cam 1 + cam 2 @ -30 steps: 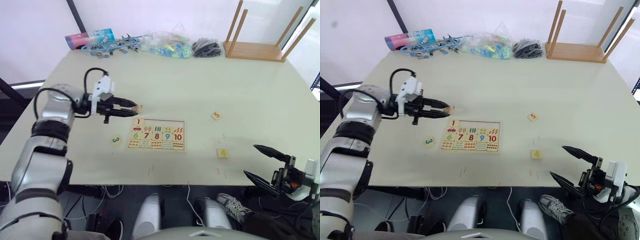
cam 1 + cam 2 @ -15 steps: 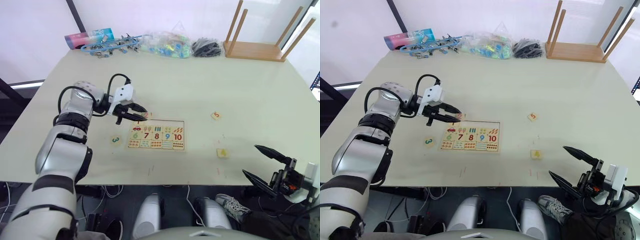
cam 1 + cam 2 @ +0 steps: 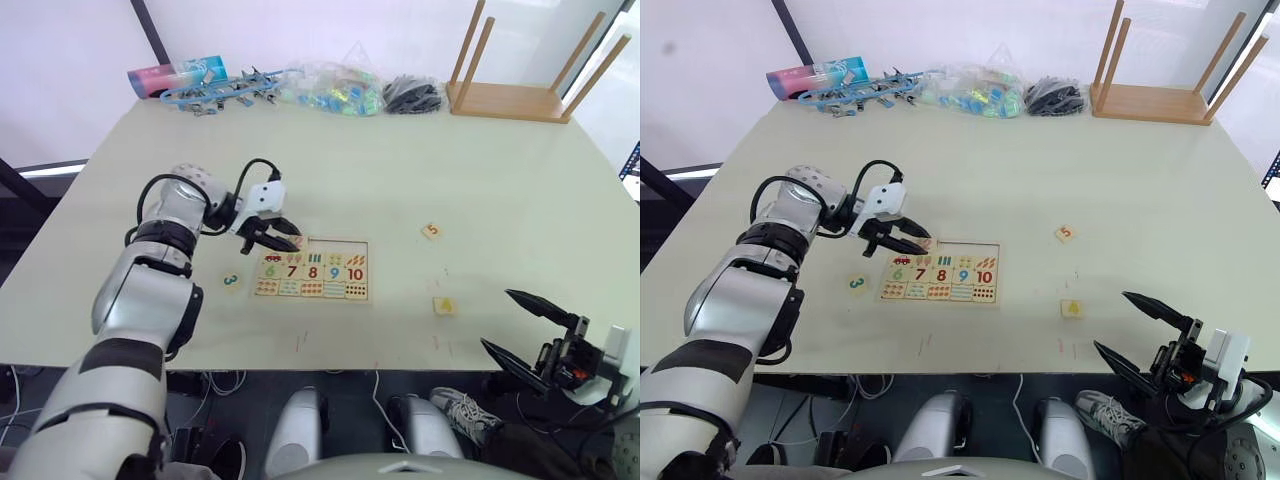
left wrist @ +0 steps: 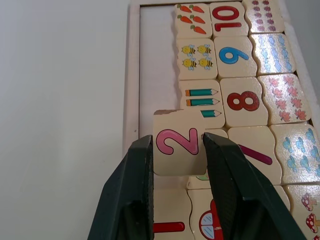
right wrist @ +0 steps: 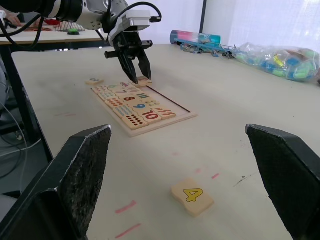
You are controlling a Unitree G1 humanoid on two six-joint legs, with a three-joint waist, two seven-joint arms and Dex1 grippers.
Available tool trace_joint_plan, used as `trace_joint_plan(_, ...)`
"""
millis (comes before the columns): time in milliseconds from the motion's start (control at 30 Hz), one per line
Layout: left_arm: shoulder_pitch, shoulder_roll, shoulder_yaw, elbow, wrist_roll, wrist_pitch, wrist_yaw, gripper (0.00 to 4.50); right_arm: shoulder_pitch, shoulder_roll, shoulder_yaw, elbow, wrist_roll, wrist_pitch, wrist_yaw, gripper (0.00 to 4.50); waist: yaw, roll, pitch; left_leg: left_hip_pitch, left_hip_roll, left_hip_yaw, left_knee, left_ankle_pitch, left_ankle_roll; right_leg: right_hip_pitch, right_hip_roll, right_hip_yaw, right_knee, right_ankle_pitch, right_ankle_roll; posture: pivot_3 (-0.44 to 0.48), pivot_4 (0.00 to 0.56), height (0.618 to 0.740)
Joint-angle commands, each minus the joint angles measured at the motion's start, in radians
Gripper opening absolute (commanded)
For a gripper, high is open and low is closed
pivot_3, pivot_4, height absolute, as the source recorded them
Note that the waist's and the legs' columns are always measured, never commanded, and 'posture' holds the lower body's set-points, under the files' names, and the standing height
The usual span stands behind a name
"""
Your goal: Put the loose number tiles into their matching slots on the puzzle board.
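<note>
- Desk (image 3: 500,180): broad and pale, carrying everything; clutter along the far edge and an upturned wooden stool (image 3: 510,100) at the far right corner, all well apart from the puzzle board.
- Puzzle board (image 3: 315,271): flat near the desk's front middle. Top row mostly bare, with the 1 seated at the board's left end; lower rows filled with 6 to 10 and counting pictures.
- Left claw (image 4: 175,165): clenched on the pink 2 tile (image 4: 177,142) by two opposite edges, hovering over the board's top row just past the seated 1. Whether the tile already touches the recess is hard to judge.
- Right claw (image 3: 525,325): spread wide and empty, above the desk near its front edge, right of the board.
- Loose tiles: green 3 tile (image 3: 232,281) just left of the board; orange 5 tile (image 3: 432,231) and yellow 4 tile (image 3: 445,305) well to the board's right.
- Handling, as a judgement: light, stiff, smooth wood, liable to twist in a pinch; best taken across opposite edges, kept level and square to the slot.
</note>
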Motion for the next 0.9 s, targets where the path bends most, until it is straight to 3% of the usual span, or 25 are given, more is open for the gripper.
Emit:
trace_joint_plan(33, -0.034, -0.001, 0.033, 0.006, 0.030, -0.026, -0.007, 1.02, 0.007, -0.002, -0.006, -0.022, 0.009, -0.022, -0.005, 4.50, 0.000, 0.000, 0.000, 0.000, 0.000, 0.000, 0.000, 0.000, 0.000, 0.000, 0.000, 0.000, 0.000, 0.000, -0.001, 0.000, 0.150, 0.737)
trace_joint_plan(400, -0.041, -0.017, 0.071, 0.018, 0.080, -0.009, 0.062, 1.02, 0.019, -0.009, -0.011, -0.030, 0.014, -0.020, -0.006, 4.50, 0.000, 0.000, 0.000, 0.000, 0.000, 0.000, 0.000, 0.000, 0.000, 0.000, 0.000, 0.000, 0.000, 0.001, -0.002, 0.000, 0.150, 0.737)
trace_joint_plan(900, -0.039, -0.019, 0.096, 0.018, 0.117, 0.013, 0.054, 1.02, 0.013, -0.011, -0.007, -0.023, 0.009, -0.020, -0.005, 4.50, 0.000, 0.000, 0.000, 0.000, 0.000, 0.000, 0.000, 0.000, 0.000, 0.000, 0.000, 0.000, 0.001, 0.001, -0.002, 0.000, 0.150, 0.737)
